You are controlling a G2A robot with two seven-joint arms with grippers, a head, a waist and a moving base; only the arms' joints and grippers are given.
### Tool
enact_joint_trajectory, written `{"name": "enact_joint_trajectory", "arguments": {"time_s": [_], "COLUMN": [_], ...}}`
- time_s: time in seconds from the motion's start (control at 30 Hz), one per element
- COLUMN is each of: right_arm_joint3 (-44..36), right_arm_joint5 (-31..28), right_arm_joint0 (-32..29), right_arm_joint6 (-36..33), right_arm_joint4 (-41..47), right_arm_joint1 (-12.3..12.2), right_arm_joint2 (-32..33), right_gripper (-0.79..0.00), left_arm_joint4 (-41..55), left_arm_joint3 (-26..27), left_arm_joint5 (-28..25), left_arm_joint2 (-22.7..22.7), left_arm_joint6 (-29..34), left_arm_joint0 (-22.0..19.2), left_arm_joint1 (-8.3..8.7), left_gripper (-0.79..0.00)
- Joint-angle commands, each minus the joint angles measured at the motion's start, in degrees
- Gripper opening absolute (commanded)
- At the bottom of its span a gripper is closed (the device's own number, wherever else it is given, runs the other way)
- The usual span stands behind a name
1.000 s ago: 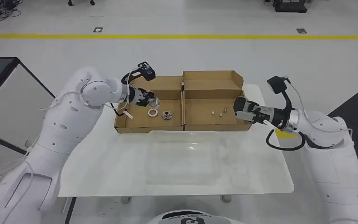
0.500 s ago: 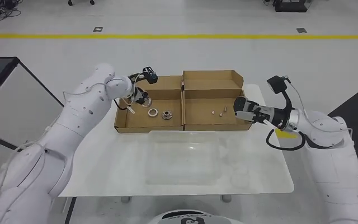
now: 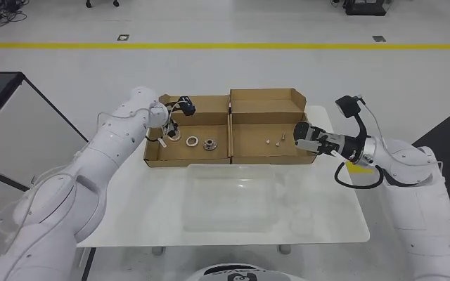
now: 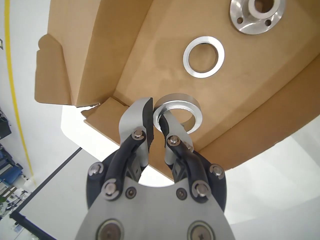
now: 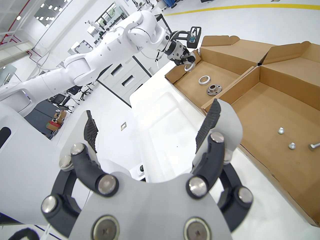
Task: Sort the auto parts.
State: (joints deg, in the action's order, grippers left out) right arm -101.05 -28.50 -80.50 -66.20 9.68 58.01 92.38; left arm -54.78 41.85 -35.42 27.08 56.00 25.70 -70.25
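Note:
My left gripper [image 4: 156,123] is shut on the rim of a metal ring [image 4: 185,108], held just above the left end of the left cardboard box [image 3: 211,112]. On that box's floor lie a second metal ring [image 4: 203,57] and a round flange with bolt holes [image 4: 257,7]. From above, the left gripper [image 3: 172,130] sits left of the loose ring [image 3: 190,141] and the flange [image 3: 209,145]. My right gripper [image 5: 152,118] is open and holds nothing, beside the right end of the right box [image 3: 267,105]. That box holds three small bolts [image 5: 291,146].
The two open cardboard boxes stand side by side at the table's far edge, flaps raised at the back. A clear plastic tray [image 3: 228,204] lies on the white table in front of them. The right gripper [image 3: 299,133] is just outside the right box's wall.
The left arm's elbow has swung to the right, and its gripper has shifted a little left over the box with the ring still in it. The right arm has stayed put.

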Motion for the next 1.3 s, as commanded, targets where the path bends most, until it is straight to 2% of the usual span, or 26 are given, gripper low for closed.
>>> {"name": "enact_joint_trajectory", "arguments": {"time_s": [0.0, 0.33, 0.7, 0.73, 0.8, 0.87, 0.9, 0.93, 1.0, 1.03, 1.27], "right_arm_joint3": [0.0, 0.0, 0.0, 0.0, 0.0, 0.0, 0.0, 0.0, 0.0, 0.0, 0.0], "right_arm_joint5": [0.0, 0.0, 0.0, 0.0, 0.0, 0.0, 0.0, 0.0, 0.0, 0.0, 0.0], "right_arm_joint0": [0.0, 0.0, 0.0, 0.0, 0.0, 0.0, 0.0, 0.0, 0.0, 0.0, 0.0], "right_arm_joint6": [0.0, 0.0, 0.0, 0.0, 0.0, 0.0, 0.0, 0.0, 0.0, 0.0, 0.0], "right_arm_joint4": [0.0, 0.0, 0.0, 0.0, 0.0, 0.0, 0.0, 0.0, 0.0, 0.0, 0.0], "right_arm_joint1": [0.0, 0.0, 0.0, 0.0, 0.0, 0.0, 0.0, 0.0, 0.0, 0.0, 0.0], "right_arm_joint2": [0.0, 0.0, 0.0, 0.0, 0.0, 0.0, 0.0, 0.0, 0.0, 0.0, 0.0], "right_gripper": [0.0, 0.0, 0.0, 0.0, 0.0, 0.0, 0.0, 0.0, 0.0, 0.0, 0.0], "left_arm_joint4": [-0.7, -4.6, -5.9, -5.9, -6.1, -6.0, -6.0, -5.9, -5.9, -5.7, -4.7], "left_arm_joint3": [-2.5, -9.2, -13.6, -13.9, -14.3, -14.8, -15.1, -15.4, -15.9, -16.1, -16.4], "left_arm_joint5": [0.2, 1.2, -0.3, -0.6, -0.8, -1.1, -1.1, -1.2, -1.4, -1.4, -0.5], "left_arm_joint2": [-0.5, -1.9, -2.4, -2.4, -2.4, -2.4, -2.3, -2.3, -2.1, -2.0, -0.6], "left_arm_joint6": [-0.9, -6.9, -7.8, -7.9, -8.0, -8.2, -8.3, -8.3, -8.4, -8.5, -10.0], "left_arm_joint0": [0.1, -0.5, -0.4, -0.4, -0.5, -0.5, -0.5, -0.5, -0.5, -0.6, -1.4], "left_arm_joint1": [-0.57, -2.74, -4.49, -4.63, -4.88, -5.1, -5.2, -5.29, -5.45, -5.51, -5.59], "left_gripper": [-0.785, -0.785, -0.785, -0.76, -0.597, -0.465, -0.425, -0.317, -0.028, 0.0, 0.0]}}
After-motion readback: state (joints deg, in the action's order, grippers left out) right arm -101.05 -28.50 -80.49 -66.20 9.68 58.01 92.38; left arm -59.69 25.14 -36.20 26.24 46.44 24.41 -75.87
